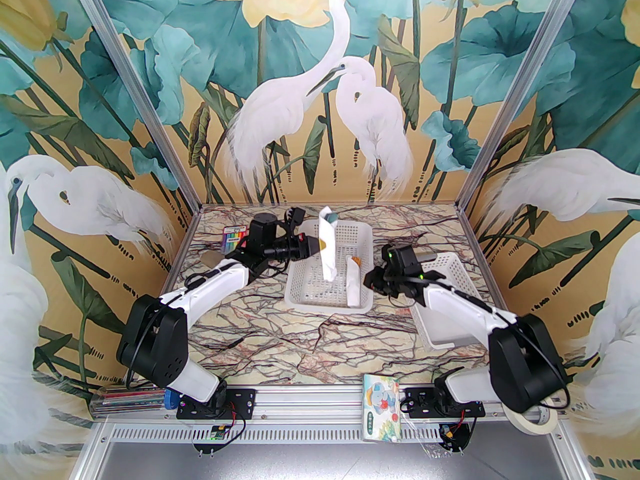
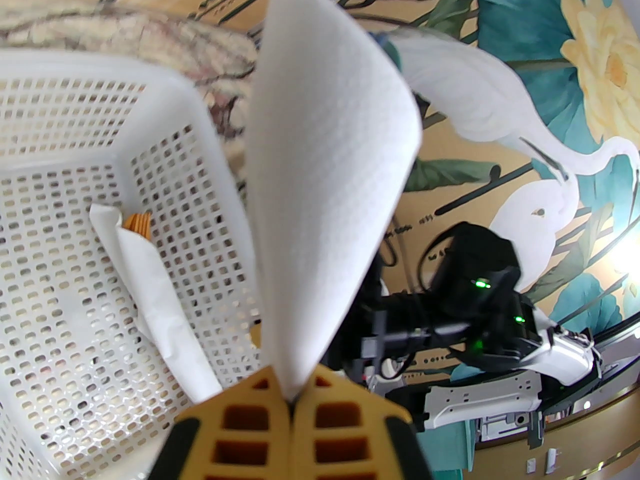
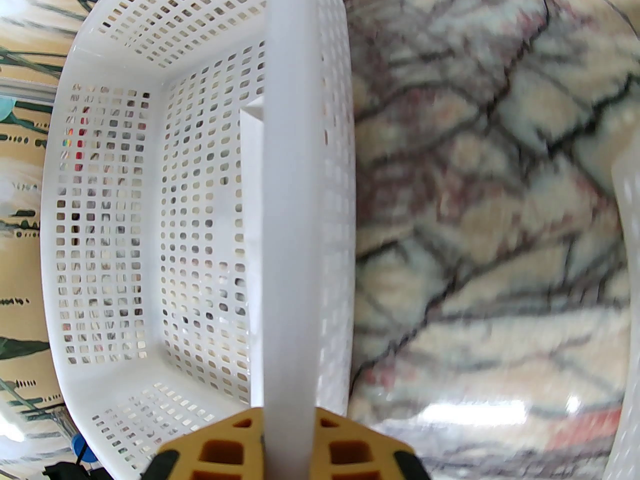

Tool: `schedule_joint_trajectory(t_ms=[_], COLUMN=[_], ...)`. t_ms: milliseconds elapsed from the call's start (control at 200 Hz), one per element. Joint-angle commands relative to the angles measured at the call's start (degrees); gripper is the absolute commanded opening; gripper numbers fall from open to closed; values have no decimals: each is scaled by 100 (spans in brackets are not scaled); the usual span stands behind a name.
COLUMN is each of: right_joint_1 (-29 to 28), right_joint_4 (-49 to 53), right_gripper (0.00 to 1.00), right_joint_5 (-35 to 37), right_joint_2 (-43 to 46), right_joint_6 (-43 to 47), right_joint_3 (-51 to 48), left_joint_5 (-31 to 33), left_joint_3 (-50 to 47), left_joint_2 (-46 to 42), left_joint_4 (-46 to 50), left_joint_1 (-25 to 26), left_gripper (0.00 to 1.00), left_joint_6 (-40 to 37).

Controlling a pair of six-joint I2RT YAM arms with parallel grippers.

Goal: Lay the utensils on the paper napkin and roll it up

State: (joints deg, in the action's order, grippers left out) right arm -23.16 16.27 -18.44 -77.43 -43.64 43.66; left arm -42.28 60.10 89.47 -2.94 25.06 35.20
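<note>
My left gripper (image 1: 321,248) is shut on the paper napkin (image 1: 328,248), which is rolled into a white tube and held upright over the middle white basket (image 1: 300,288). A teal tip of the utensils (image 1: 331,214) pokes out of the roll's top; the rest is hidden inside. In the left wrist view the yellow fingers (image 2: 255,418) pinch the napkin near its middle. My right gripper (image 1: 371,280) is shut on that basket's right rim (image 3: 290,218), seen running up from between its fingers (image 3: 225,448).
A white paper roll with an orange tip (image 1: 353,283) lies inside the middle basket along its right wall. A second white basket (image 1: 450,273) sits under the right arm. A crayon pack (image 1: 232,238) lies at the back left, a cartoon tissue pack (image 1: 381,405) on the front rail.
</note>
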Motion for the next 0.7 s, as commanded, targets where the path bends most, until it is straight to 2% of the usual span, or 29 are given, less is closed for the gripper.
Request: schedule_joint_trajectory(t_ms=[0, 200, 295, 495, 695], right_joint_1=[-86, -189, -189, -176, -163], right_joint_4=[-238, -316, -322, 271, 887], right_gripper=[5, 14, 29, 56, 67], right_joint_5=[129, -80, -43, 506, 1237], right_joint_2=[284, 337, 464, 1105, 1869], right_joint_6=[-210, -221, -132, 288, 635], right_joint_3=[-214, -513, -547, -280, -45], left_joint_5=[104, 397, 539, 685, 827], left_joint_3=[-179, -191, -135, 27, 330], left_joint_2=[-137, 2, 123, 465, 915], left_joint_4=[148, 565, 751, 969, 1121], left_joint_1=[92, 274, 356, 434, 534], left_gripper=[0, 0, 0, 0, 0], left_joint_6=[61, -48, -65, -72, -74])
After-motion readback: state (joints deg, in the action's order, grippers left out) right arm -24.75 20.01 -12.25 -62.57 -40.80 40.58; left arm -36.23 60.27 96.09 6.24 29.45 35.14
